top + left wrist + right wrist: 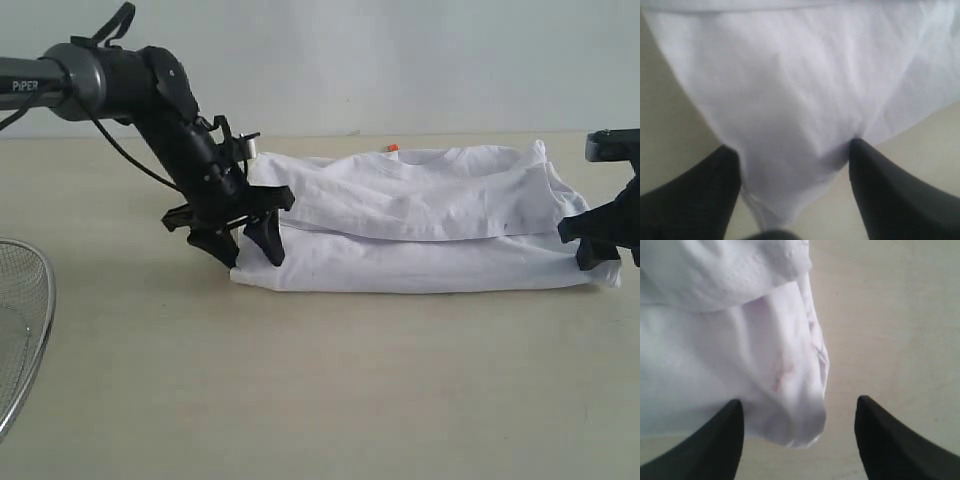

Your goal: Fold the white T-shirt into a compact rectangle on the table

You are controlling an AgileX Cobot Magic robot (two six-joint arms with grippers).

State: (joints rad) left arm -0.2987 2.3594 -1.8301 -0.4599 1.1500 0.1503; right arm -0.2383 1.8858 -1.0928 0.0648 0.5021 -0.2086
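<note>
item 1: white t-shirt [420,235], folded into a long band, lying flat on the table [330,390], middle to right; small orange neck tag [392,148] at its far edge.
item 2: left gripper [250,250], jaws spread at the shirt's left end, cloth between the fingers, not pinched.
item 3: right gripper [590,245], jaws wide apart at the shirt's right end, nothing clamped.
item 4: wire-mesh basket [30,330], at the table's left edge, well apart from the shirt, only partly in view; contents cannot be told.
</note>
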